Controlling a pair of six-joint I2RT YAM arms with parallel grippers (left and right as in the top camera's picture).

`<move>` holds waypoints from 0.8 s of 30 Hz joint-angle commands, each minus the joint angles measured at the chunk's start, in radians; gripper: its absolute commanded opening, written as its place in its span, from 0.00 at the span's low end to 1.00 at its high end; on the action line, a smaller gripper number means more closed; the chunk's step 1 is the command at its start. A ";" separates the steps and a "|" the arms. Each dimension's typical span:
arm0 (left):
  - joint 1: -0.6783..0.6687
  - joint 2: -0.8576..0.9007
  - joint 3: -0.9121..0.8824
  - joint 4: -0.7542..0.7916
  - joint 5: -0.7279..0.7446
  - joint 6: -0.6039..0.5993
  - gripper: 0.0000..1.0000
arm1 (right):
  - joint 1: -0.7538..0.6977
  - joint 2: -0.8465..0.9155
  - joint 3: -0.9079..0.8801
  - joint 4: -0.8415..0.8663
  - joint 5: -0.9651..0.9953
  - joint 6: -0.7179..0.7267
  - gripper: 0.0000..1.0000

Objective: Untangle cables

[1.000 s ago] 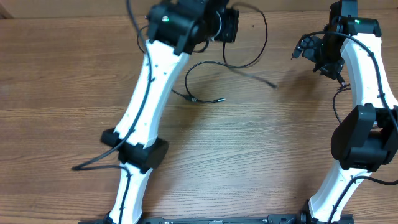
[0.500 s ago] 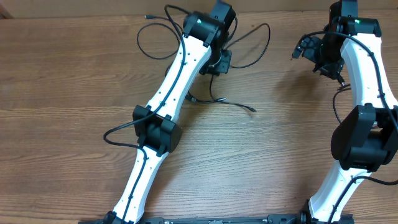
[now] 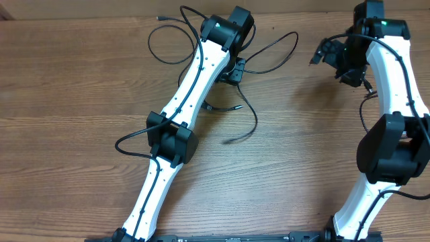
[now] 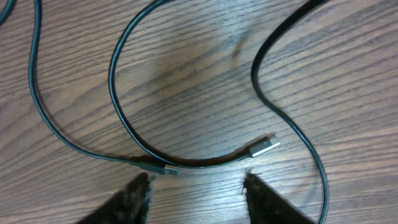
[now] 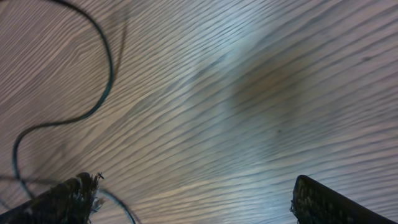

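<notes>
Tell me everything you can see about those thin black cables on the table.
The cables are thin, black, flexible cords, rubbery-looking, lying loose in open loops and curves flat on the wooden table. Two ends in the left wrist view carry small silvery plug tips. The left end effector hovers close to those ends with its fingers apart and no cord between them.

Robotics laboratory bench, seen from above. A white jointed left arm [image 3: 191, 87] and right arm [image 3: 396, 74] stand at a wood-grain table [image 3: 67, 134], on which thin black cables [image 4: 111, 74] lie loose.
</notes>
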 commanded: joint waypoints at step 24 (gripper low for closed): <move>0.381 0.011 0.177 -0.047 0.428 -0.121 1.00 | 0.377 -0.001 -0.201 0.153 -0.132 -0.333 1.00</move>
